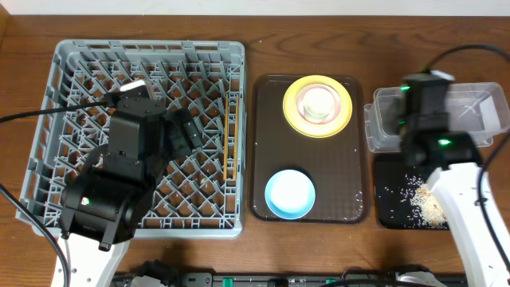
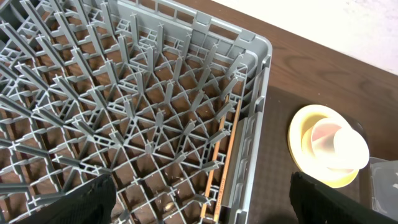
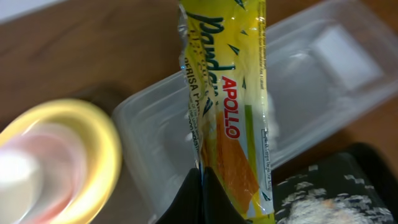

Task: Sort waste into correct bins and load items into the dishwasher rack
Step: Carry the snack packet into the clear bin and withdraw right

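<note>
My right gripper (image 3: 202, 186) is shut on the yellow-orange-green snack wrapper (image 3: 227, 106) and holds it over the clear tub (image 1: 470, 119), which also shows in the right wrist view (image 3: 323, 81). The black tray (image 1: 390, 209) below it holds rice scraps (image 1: 426, 206). The yellow plate (image 1: 318, 121) with a cream cup (image 1: 318, 104) and the light blue bowl (image 1: 289, 194) sit on the brown tray. My left gripper (image 2: 202, 202) is open over the grey rack (image 1: 80, 72), above two chopsticks (image 2: 224, 149) lying along its right wall. The napkin is not in view.
The dark brown tray (image 1: 263, 143) lies between the rack and the clear tub and black tray. The left arm covers the rack's lower left part. Cables run off both arms at the table's sides.
</note>
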You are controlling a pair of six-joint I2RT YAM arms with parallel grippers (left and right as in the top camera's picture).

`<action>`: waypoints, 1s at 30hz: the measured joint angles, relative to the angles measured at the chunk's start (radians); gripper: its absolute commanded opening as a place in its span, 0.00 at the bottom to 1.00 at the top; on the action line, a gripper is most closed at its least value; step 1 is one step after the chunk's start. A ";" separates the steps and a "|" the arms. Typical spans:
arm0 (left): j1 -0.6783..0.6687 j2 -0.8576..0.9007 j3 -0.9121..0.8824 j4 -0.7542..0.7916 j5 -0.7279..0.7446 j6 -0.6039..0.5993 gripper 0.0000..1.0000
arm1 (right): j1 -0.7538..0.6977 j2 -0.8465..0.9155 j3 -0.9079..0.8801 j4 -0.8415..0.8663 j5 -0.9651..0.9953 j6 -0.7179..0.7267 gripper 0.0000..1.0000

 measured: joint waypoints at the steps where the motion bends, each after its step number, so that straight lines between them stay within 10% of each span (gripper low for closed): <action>1: 0.000 0.000 0.000 0.000 0.000 0.000 0.91 | -0.050 0.003 0.000 0.018 0.000 0.003 0.01; 17: 0.000 0.000 0.000 0.000 0.000 0.000 0.91 | -0.359 0.245 0.002 0.198 -0.132 0.020 0.03; 24: 0.000 0.000 0.000 0.000 0.000 0.000 0.91 | -0.364 0.271 0.002 0.216 -0.158 0.030 0.54; 30: 0.000 0.000 0.000 0.000 0.000 0.000 0.90 | -0.367 0.261 0.002 0.215 -0.199 -0.008 0.72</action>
